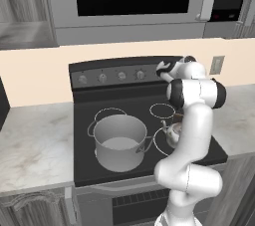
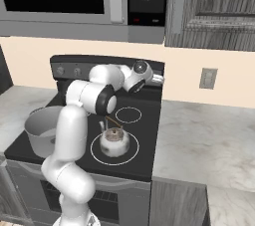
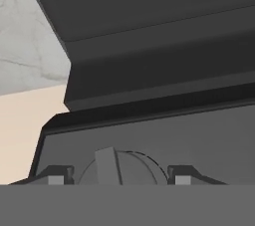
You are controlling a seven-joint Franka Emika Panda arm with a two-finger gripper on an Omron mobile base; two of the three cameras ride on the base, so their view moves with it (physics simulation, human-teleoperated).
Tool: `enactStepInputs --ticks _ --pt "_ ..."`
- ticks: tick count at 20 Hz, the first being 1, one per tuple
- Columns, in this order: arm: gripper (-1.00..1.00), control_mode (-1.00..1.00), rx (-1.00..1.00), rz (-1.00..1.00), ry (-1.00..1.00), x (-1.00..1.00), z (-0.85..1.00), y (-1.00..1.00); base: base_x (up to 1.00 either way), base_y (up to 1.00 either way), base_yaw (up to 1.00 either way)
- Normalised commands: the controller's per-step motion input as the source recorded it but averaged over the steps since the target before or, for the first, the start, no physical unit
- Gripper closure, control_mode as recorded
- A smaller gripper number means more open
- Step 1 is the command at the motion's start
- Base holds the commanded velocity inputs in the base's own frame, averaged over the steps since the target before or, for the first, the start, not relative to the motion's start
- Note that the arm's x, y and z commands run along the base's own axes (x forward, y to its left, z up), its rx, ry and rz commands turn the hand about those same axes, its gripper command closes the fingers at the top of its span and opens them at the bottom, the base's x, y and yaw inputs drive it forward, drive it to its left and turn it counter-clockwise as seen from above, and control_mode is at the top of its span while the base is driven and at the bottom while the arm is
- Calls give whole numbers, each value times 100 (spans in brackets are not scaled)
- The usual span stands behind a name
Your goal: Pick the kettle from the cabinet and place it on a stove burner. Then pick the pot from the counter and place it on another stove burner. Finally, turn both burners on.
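- Kettle (image 2: 114,141) sits on front right burner (image 2: 130,157); pot (image 1: 120,142) on left burner.
- Gripper (image 3: 117,177) open, empty, jaws straddling stove knob (image 3: 122,167).
- Advise: centre on knob, close squarely, then turn.

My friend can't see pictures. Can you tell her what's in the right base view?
A white robot arm reaches its end effector to the stove's back control panel. A small silver kettle sits on a front burner, and a big grey pot stands left of the arm.

kettle (image 1: 173,133) half hidden behind arm, knob (image 3: 122,168) cut by bottom edge
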Motion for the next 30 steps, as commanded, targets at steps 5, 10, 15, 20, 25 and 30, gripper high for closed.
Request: enactStepInputs --ticks 5,10,15,20,25,30 --pt "100 -100 -8 21 -12 0 0 -51 0 0 0" --pt "100 -100 -17 19 -11 0 -8 -49 0 0 0" --pt "100 -100 -28 16 -6 0 -25 -43 0 0 0" --pt "100 -100 -31 17 -7 -1 -30 -42 0 0 0" --pt "100 -100 -30 16 -7 -7 -36 -46 0 0 0" --pt "100 -100 -29 15 -11 -20 -38 -48 0 0 0"
